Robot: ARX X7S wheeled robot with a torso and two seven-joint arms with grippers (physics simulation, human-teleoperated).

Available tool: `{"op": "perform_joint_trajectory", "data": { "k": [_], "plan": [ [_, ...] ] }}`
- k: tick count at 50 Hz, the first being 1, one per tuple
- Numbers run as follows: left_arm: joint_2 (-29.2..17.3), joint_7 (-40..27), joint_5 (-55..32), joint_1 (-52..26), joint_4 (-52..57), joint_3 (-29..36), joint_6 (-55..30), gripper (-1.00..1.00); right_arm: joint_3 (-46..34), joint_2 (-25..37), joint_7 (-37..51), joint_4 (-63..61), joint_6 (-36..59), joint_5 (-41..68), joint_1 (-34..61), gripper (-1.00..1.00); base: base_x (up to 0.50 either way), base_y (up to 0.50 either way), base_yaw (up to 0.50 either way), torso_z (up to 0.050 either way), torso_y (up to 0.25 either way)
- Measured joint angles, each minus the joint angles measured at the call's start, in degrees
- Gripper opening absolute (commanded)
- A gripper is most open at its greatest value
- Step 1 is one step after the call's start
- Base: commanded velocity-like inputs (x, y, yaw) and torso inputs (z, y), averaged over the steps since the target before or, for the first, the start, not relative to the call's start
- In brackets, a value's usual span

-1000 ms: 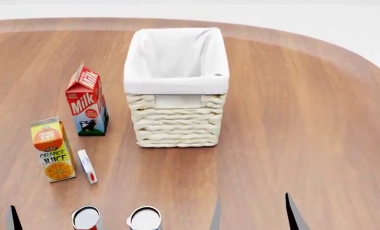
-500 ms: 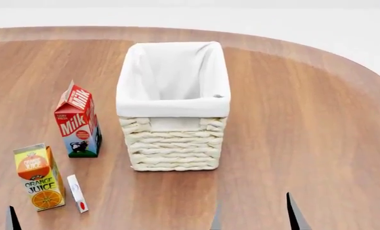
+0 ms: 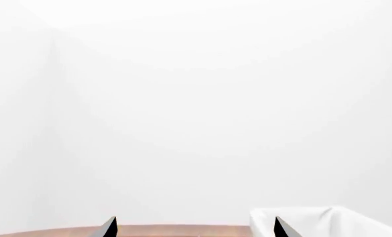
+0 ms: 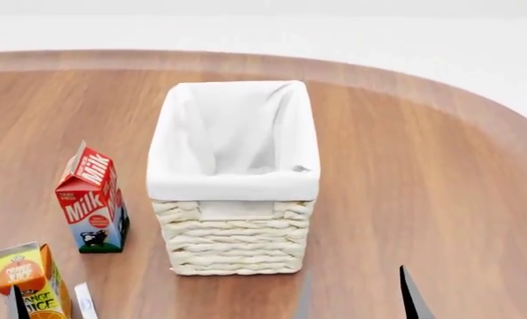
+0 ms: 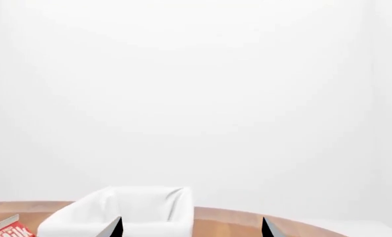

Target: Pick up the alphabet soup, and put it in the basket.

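Observation:
The alphabet soup is out of view in every frame. The basket (image 4: 233, 187), cream wicker with a white cloth lining, stands empty at the middle of the wooden table; part of it also shows in the left wrist view (image 3: 314, 222) and the right wrist view (image 5: 133, 207). My right gripper (image 4: 356, 304) is at the bottom edge of the head view, in front of the basket and to its right, open with nothing between its fingers (image 5: 192, 230). My left gripper (image 3: 196, 230) is open and empty too; only one fingertip (image 4: 15, 304) shows in the head view.
A milk carton (image 4: 91, 199) stands left of the basket. An orange juice carton (image 4: 28, 279) and a small white box (image 4: 84, 302) are at the lower left. The table's curved far edge (image 4: 405, 74) runs behind the basket.
The head view has shifted so everything slid down the picture. Two cans seen at the bottom edge a second ago have left the view. Gripper tips keep their places.

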Motion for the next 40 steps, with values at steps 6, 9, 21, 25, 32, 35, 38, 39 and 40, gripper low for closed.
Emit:
{"op": "perform_joint_trajectory", "data": {
  "k": [6, 9, 21, 25, 32, 35, 38, 39, 40],
  "plan": [
    [-0.1, -0.2, 0.0, 0.0, 0.0, 0.1, 0.0, 1.00, -0.1, 0.1, 0.1, 0.1, -0.1, 0.1, 0.0, 1.00, 0.24, -0.01, 0.00, 0.000, 0.000],
    [-0.2, -0.2, 0.0, 0.0, 0.0, 0.1, 0.0, 1.00, -0.1, 0.1, 0.2, 0.0, -0.1, 0.1, 0.0, 1.00, 0.24, -0.01, 0.00, 0.000, 0.000],
    [-0.4, -0.5, 0.0, 0.2, 0.2, 0.2, 0.0, 1.00, -0.3, 0.4, 0.5, -0.2, -0.2, 0.1, -0.1, 1.00, 0.24, -0.01, 0.00, 0.000, 0.000],
    [-0.5, -0.6, 0.0, 0.2, 0.3, 0.3, 0.0, 1.00, -0.3, 0.4, 0.6, -0.2, -0.2, 0.1, -0.2, 1.00, 0.24, -0.01, 0.00, 0.000, 0.000],
    [-0.6, -0.8, 0.0, 0.1, 0.2, 0.4, 0.1, 1.00, -0.3, 0.5, 0.7, -0.2, -0.6, 0.4, -0.2, 1.00, 0.23, -0.01, 0.00, 0.000, 0.000],
    [-0.7, -0.9, -0.1, 0.0, 0.1, 0.4, 0.2, 1.00, -0.3, 0.6, 0.7, -0.2, -1.0, 0.8, -0.2, 1.00, 0.00, 0.00, 0.00, 0.000, 0.003],
    [-0.7, -0.9, -0.1, 0.0, 0.0, 0.5, 0.2, 1.00, -0.3, 0.6, 0.7, -0.1, -1.3, 1.1, -0.3, 1.00, 0.00, 0.00, 0.00, 0.000, 0.000],
    [-0.7, -0.9, -0.1, -0.1, 0.0, 0.5, 0.2, 1.00, -0.3, 0.6, 0.6, -0.1, -1.5, 1.2, -0.3, 1.00, 0.00, 0.00, 0.00, 0.000, 0.000],
    [-0.7, -1.0, -0.1, -0.1, 0.0, 0.5, 0.2, 1.00, -0.3, 0.6, 0.6, -0.1, -1.6, 1.2, -0.3, 1.00, 0.00, 0.00, 0.00, 0.000, 0.000]
  ]
}}
